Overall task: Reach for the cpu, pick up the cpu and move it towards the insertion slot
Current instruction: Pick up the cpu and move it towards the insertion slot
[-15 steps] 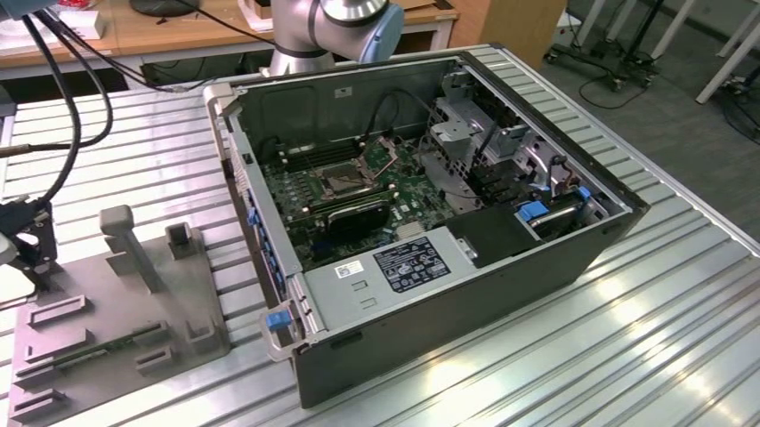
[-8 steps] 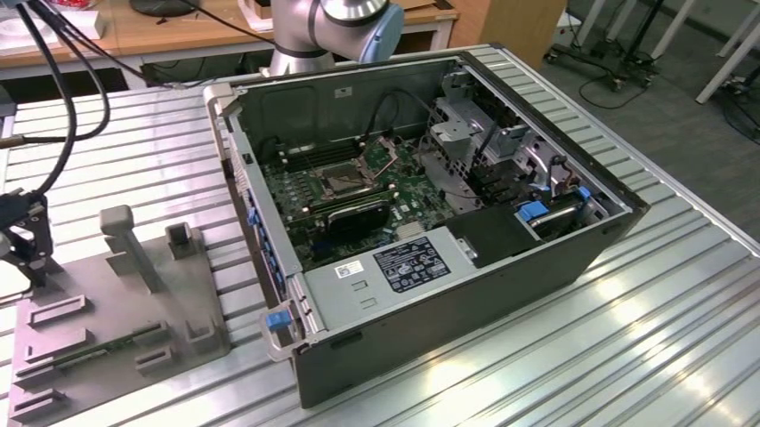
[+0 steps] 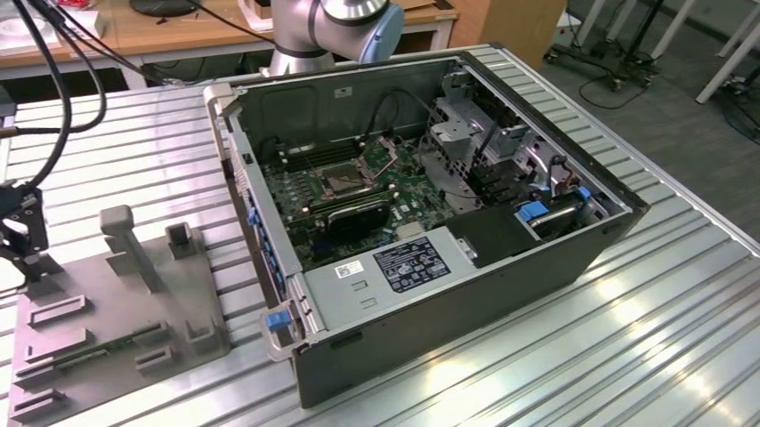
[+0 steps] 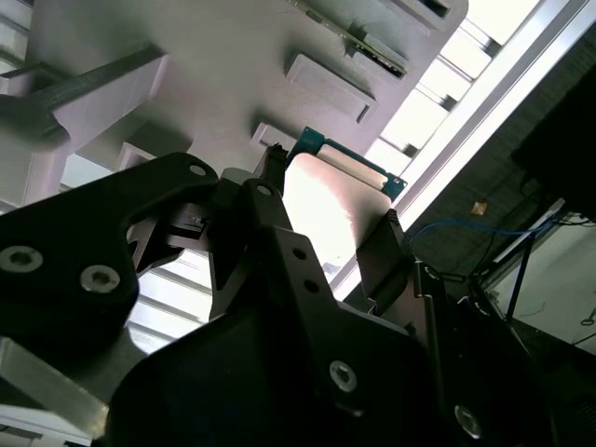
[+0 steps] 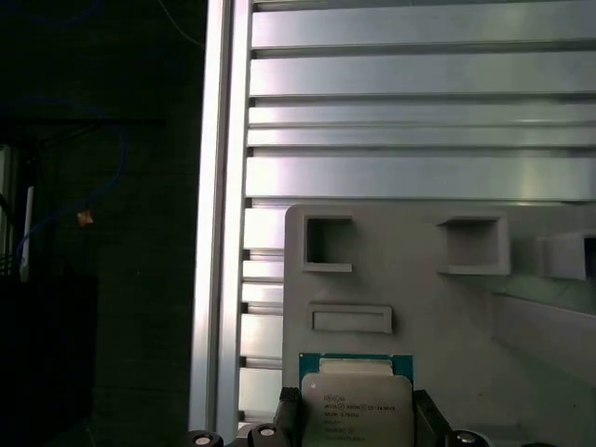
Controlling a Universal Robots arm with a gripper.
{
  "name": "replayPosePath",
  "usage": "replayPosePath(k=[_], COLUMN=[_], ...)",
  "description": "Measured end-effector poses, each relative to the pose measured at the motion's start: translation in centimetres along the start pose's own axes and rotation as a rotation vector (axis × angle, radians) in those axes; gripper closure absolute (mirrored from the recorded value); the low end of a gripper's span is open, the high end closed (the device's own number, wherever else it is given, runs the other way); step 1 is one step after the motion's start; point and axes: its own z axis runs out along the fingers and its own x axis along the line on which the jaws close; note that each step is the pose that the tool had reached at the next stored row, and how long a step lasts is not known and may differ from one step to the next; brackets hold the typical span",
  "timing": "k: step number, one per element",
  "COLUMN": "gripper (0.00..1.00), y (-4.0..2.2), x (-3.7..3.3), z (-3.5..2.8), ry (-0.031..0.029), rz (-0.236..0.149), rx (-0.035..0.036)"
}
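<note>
Broadly, a ribbed metal surface (image 3: 665, 302) carried everything in the exterior view, and most of its middle was taken by an open dark computer case (image 3: 499, 302) lying on its side with the green motherboard (image 3: 404, 191) facing up. Toward the exterior view's left, well apart from the case's contents, lay a grey fixture plate (image 3: 113, 307) with raised blocks and shallow rectangular pockets. The silver and pale blue arm (image 3: 344, 22) rose behind the case at the top of that view, and black cables (image 3: 48, 71) hung down over the left edge. The black end effector (image 3: 27, 253) stood at the far left side of the fixture plate, low over it. Inside the case, the insertion slot (image 3: 338, 182) sat near the middle of the motherboard, a dark square framed by a silvery bracket, with long black memory slots beside it; it lay far from the end effector. In both wrist views the cpu (image 5: 357, 410) showed over the grey plate, its pale metal face ringed by a thin green border, close to the plate's edge where the ribbed surface began. The end effector was closed on it: one dark finger (image 5: 289, 419) pressed against one side of the chip and the other against the opposite side, and in the second wrist view the fingertips (image 4: 382, 247) met its edges with no gap visible. Whether the chip had left the plate could not be told.
</note>
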Motion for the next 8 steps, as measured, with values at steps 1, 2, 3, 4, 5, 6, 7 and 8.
replayPosePath(k=[1,2,3,4,5,6,7,8], gripper=[0.45,0.45,0.45,0.45,0.45,0.45,0.45,0.45], y=[0.00,0.01,0.01,0.01,0.01,0.01,0.01,0.01], x=[0.00,0.00,0.00,0.00,0.00,0.00,0.00,0.00], z=[-0.12,-0.22,-0.26,-0.26,-0.26,-0.26,-0.26,-0.27], ry=[0.0001,0.0000,0.0000,-0.0001,-0.0002,-0.0001,-0.0001,0.0001], rz=[0.000,0.000,0.000,0.000,0.000,0.000,0.000,0.000], rx=[0.0001,0.0000,-0.0001,-0.0001,-0.0002,-0.0001,-0.0001,0.0000])
